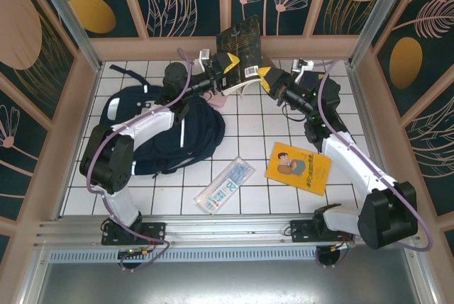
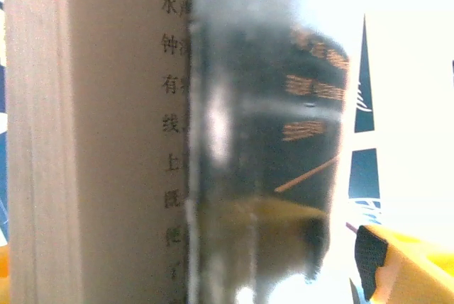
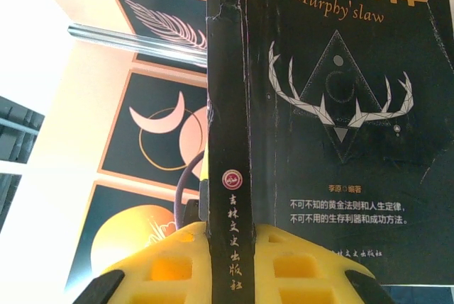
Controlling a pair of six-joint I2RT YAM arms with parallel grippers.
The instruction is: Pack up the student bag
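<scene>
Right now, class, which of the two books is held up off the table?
The black Murphy's law book, clamped at its spine by the right gripper; the orange book lies flat.

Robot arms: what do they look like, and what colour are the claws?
Both arms have white shells and chunky black joints: the left arm and the right arm. A thin purple cable loops along each. The left claw and right claw have bright yellow fingers with black pads.

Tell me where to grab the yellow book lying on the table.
Probably the yellow book's left edge, approached low from the bare tiles beside it. It lies flat, cover up, so only its thin edges offer a pinch.
</scene>
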